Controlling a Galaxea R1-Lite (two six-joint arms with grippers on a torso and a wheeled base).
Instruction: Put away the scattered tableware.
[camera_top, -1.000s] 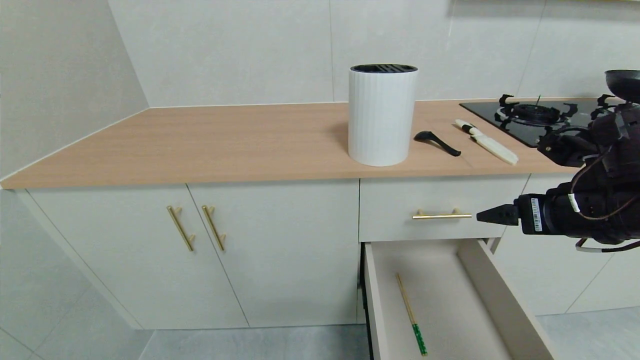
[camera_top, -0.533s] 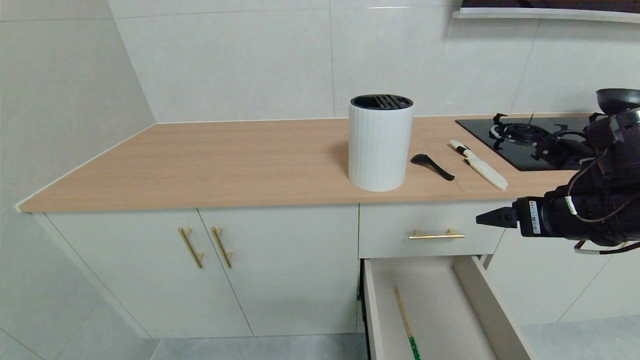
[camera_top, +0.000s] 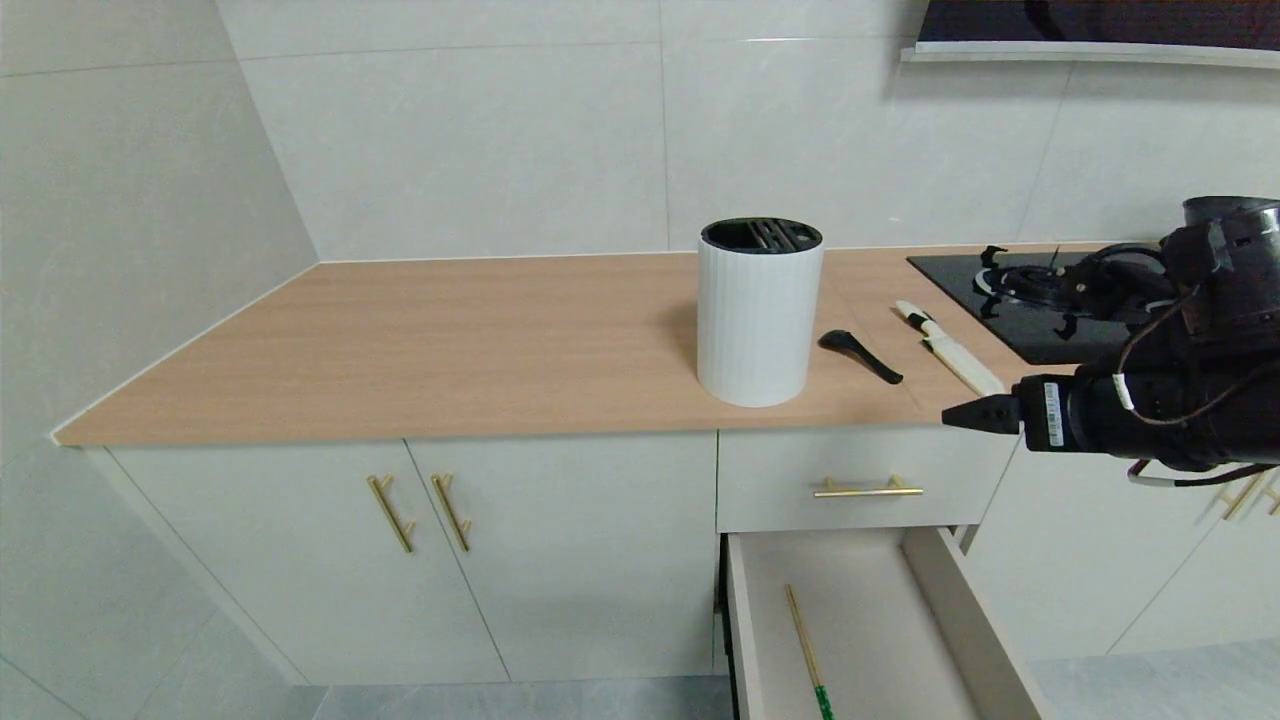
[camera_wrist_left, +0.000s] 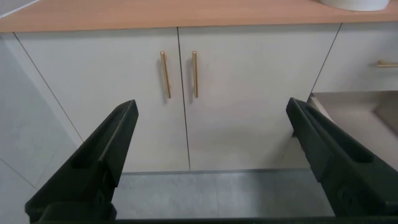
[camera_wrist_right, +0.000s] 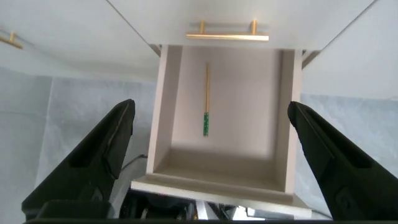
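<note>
head view: the right gripper (camera_top: 965, 414) hangs empty over the open drawer (camera_top: 968, 625), fingers spread wide, with one green-tipped chopstick (camera_top: 805, 655) lying below them. the likely step is fetching the next piece. a slim black spoon (camera_top: 860, 355) and a pale knife (camera_top: 950, 350) lie on the counter (camera_top: 450, 340) just beyond the fingertips, so a reach forward is needed. the left gripper (camera_wrist_left: 211, 112) is likewise wide apart and empty.

countertop (camera_top: 450, 340): matt wood | holder (camera_top: 760, 320): ribbed matt plastic | drawer handle (camera_top: 867, 489): brushed metal

White ribbed holder (camera_top: 758, 330), black spoon (camera_top: 860, 355), green-tipped chopstick (camera_wrist_right: 206, 99).
</note>
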